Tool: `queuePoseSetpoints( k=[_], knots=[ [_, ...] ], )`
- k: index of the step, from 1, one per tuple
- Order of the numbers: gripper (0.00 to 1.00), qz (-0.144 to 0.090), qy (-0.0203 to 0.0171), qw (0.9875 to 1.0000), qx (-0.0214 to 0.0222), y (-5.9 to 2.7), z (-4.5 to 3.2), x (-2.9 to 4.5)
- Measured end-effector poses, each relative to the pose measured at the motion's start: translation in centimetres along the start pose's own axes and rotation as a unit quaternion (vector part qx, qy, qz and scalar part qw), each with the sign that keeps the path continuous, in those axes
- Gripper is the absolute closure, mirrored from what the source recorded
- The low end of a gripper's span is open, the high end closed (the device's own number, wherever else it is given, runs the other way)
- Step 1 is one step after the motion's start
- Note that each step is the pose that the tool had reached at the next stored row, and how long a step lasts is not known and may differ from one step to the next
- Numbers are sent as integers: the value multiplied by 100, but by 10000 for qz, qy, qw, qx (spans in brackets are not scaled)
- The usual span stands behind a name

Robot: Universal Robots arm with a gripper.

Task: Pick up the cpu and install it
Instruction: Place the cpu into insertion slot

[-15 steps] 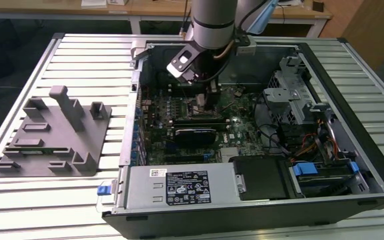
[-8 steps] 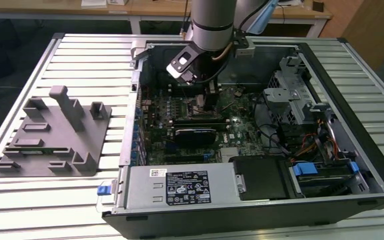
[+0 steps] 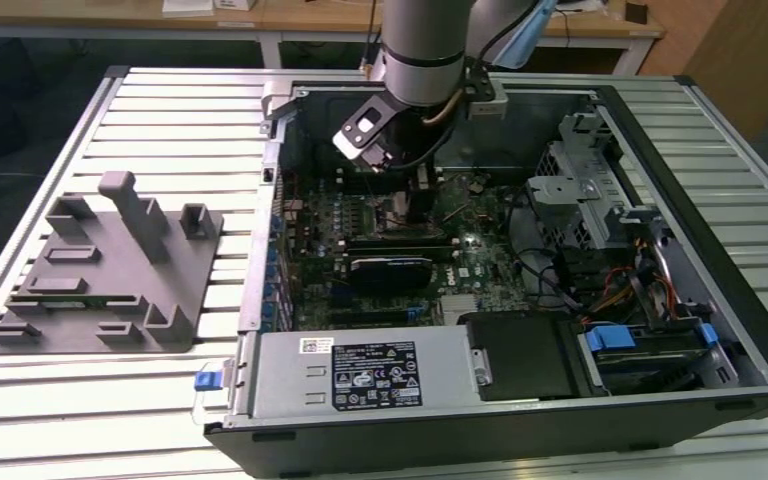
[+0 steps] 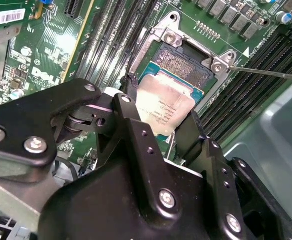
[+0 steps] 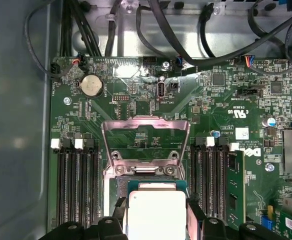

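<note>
Scanning exterior view's left to right: grey fixture (image 3: 104, 270) on table, open computer case (image 3: 491, 440), my gripper (image 3: 418, 195) down inside it. Fingers (image 4: 133, 120) pinched cpu (image 5: 156, 215) by opposite edges, just over open socket (image 4: 183, 62), load plate (image 5: 146, 121) raised. Cpu looked square to socket; pin contact, could not tell. Risks I judged: skewed landing bending pins; thin edge grip letting chip slip; finger fouling memory slots (image 4: 251, 95) beside.

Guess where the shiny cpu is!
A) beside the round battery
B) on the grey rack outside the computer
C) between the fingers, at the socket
C: in both wrist views the cpu sits between the fingers, right at the open socket.
</note>
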State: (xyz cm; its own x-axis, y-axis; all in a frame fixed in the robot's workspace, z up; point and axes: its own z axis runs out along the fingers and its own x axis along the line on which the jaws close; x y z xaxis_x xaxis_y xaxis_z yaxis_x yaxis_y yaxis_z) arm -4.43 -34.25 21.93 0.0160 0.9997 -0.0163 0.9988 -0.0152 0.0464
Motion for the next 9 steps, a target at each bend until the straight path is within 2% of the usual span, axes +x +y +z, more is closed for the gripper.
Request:
queuePoseSetpoints(
  k=[9],
  knots=[
    [45, 4, -9, 10000, 0, -8, 25, 4]
  ],
)
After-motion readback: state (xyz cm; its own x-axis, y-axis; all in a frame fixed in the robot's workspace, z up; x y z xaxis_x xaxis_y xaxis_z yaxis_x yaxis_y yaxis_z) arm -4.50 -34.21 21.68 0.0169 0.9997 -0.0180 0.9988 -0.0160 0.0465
